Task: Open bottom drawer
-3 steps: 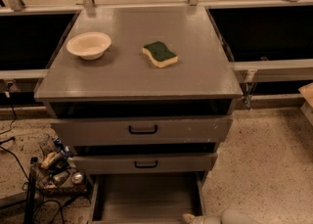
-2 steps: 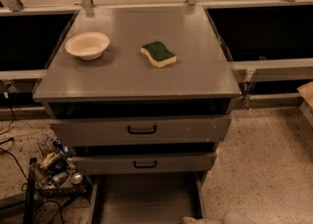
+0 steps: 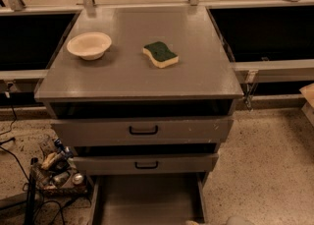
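Note:
The grey metal cabinet (image 3: 137, 79) has a top drawer front (image 3: 142, 130) and a middle drawer front (image 3: 146, 164), each with a black bar handle. Below them the bottom drawer (image 3: 147, 202) stands pulled out toward the camera. Its plain grey tray is visible; its front and handle are cut off by the lower edge of the view. Only a pale sliver of my gripper (image 3: 238, 221) shows at the bottom edge, just right of the tray's right side.
A cream bowl (image 3: 89, 45) and a green-and-yellow sponge (image 3: 160, 54) lie on the cabinet top. A caddy with bottles and cables (image 3: 54, 167) stands on the floor at the left. Speckled floor (image 3: 265, 170) lies to the right. Dark bays flank the cabinet.
The pale gripper at the bottom edge has shifted level and nearly left the view. The drawers, bowl and sponge have not moved.

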### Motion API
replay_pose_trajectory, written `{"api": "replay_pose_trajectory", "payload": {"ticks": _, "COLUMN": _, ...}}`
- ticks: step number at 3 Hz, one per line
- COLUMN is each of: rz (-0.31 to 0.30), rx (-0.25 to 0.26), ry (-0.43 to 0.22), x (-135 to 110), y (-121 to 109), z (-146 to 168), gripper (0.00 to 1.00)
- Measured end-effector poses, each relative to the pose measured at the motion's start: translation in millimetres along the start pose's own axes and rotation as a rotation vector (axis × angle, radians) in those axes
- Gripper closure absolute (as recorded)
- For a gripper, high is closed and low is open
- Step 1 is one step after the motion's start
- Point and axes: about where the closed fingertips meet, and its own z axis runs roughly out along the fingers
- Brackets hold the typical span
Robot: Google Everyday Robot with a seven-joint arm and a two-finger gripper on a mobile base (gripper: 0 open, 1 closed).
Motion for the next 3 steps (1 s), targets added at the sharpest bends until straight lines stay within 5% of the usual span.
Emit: {"api": "replay_pose_trajectory", "payload": {"ticks": 3, "rz": 0.004, "rx": -0.010, "ry": 0.011, "x": 18, "y": 11, "z": -10, "gripper": 0.00}}
